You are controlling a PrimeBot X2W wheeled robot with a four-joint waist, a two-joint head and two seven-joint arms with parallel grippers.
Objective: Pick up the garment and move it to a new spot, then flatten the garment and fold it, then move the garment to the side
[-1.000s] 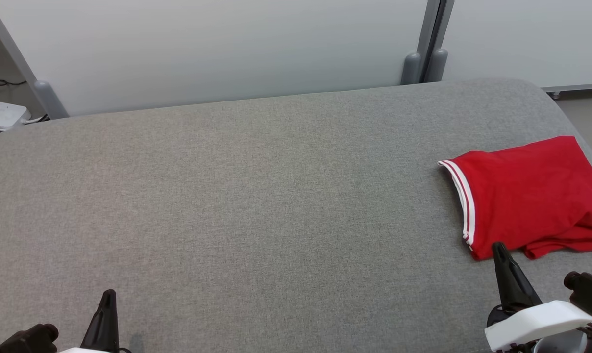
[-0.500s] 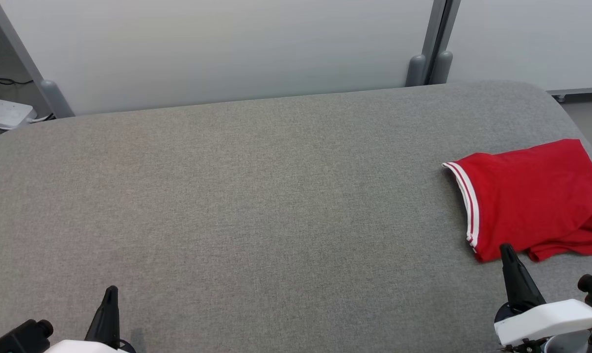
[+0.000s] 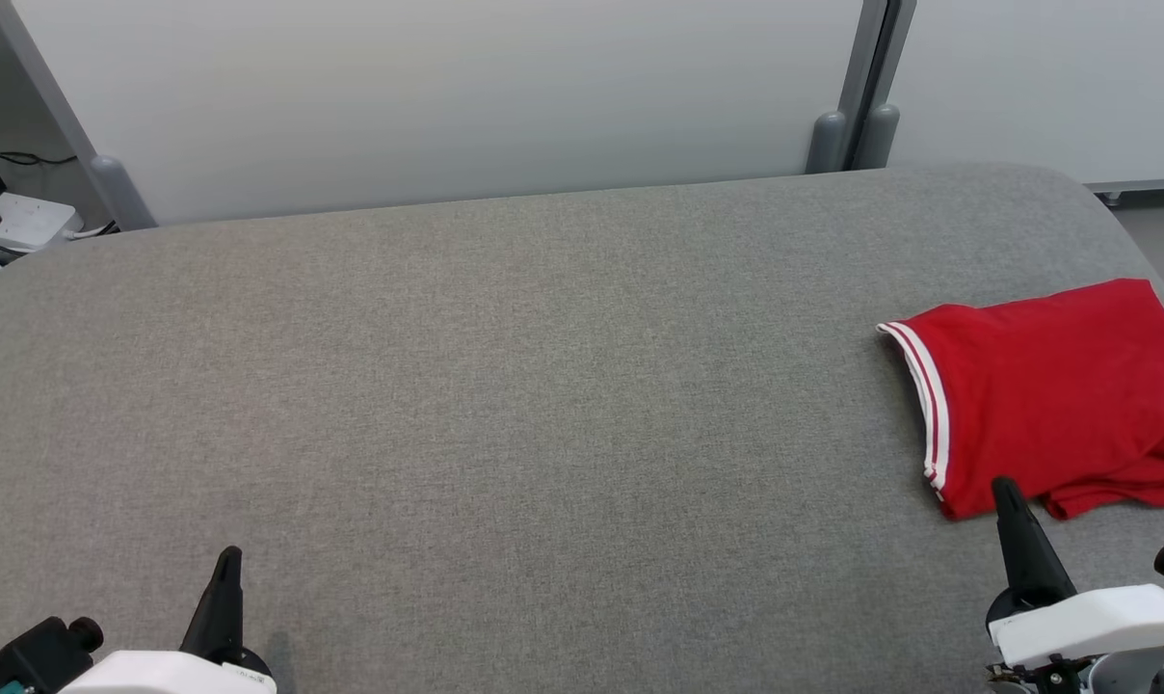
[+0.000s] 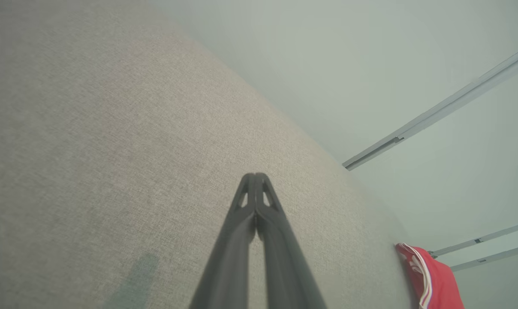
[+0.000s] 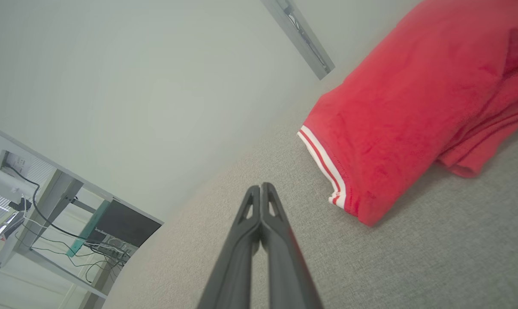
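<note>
The garment (image 3: pixel 1054 395) is red with a white-striped hem, folded into a compact bundle at the right edge of the grey fabric table (image 3: pixel 505 386). It also appears in the right wrist view as the garment (image 5: pixel 413 103) and small at the lower right for the left wrist, garment (image 4: pixel 435 279). My right gripper (image 3: pixel 1004 487) is shut and empty, its tip just in front of the bundle's near corner, apart from the cloth. My left gripper (image 3: pixel 229 557) is shut and empty at the lower left, far from the garment. Both pairs of fingers meet at the tips: right gripper (image 5: pixel 260 187), left gripper (image 4: pixel 255 176).
A pale wall panel (image 3: pixel 428 96) with grey posts (image 3: pixel 857 125) runs behind the table. A white power strip with cables (image 3: pixel 13 217) lies at the far left. A desk frame with wires (image 5: pixel 49 214) shows in the right wrist view.
The whole head view has shifted slightly, so the camera has moved. The left gripper sits a little higher in the view, the right one about level, and both stay shut. The garment lies as before.
</note>
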